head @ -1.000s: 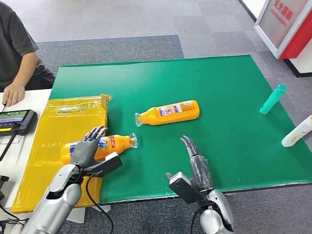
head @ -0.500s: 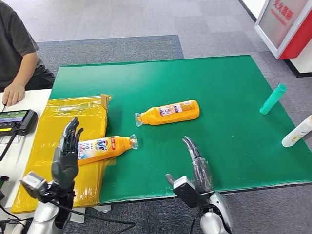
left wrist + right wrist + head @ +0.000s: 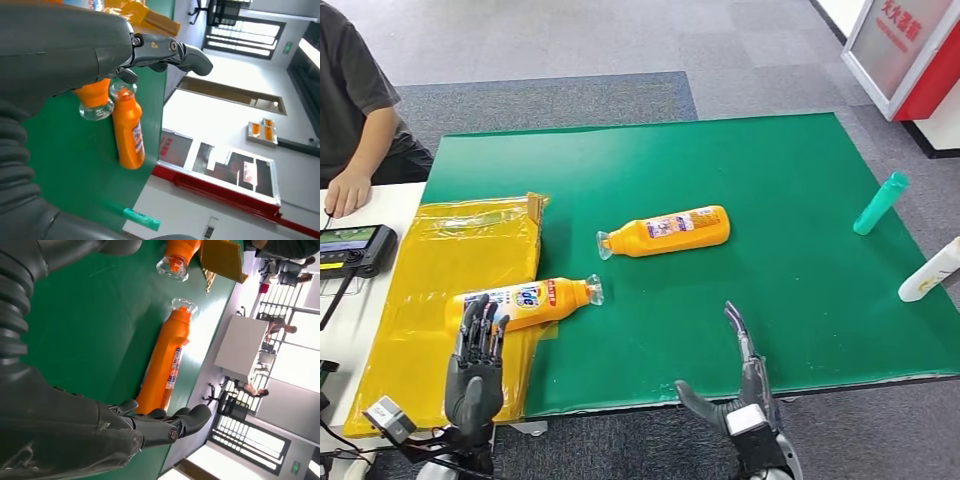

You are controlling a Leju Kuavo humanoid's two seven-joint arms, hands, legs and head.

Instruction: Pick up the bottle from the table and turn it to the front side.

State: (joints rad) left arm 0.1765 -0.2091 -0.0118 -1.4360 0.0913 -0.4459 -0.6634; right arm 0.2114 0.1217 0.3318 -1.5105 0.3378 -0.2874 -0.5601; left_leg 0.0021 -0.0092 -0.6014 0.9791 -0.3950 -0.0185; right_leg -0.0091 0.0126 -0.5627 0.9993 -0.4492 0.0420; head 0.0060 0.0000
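Note:
Two orange bottles lie on their sides on the green table (image 3: 788,200). The near bottle (image 3: 522,303) rests half on a yellow plastic bag (image 3: 448,280), its clear cap pointing right and its label up. The far bottle (image 3: 666,231) lies mid-table with its cap to the left; the right wrist view shows it as an orange bottle (image 3: 163,365). My left hand (image 3: 475,365) is raised at the table's front edge, just in front of the near bottle, fingers apart and holding nothing. My right hand (image 3: 739,385) hangs at the front edge, open and apart from both bottles.
A teal tube (image 3: 880,203) and a white bottle (image 3: 930,270) stand at the table's right side. A person (image 3: 354,110) sits at the back left beside a white desk with a small device (image 3: 354,247). A red-and-white stand (image 3: 909,50) is at the far right.
My left hand has let go of the near bottle and drawn back toward the front edge, leaving the bottle label-up. My right hand has moved a little to the right at the table's edge.

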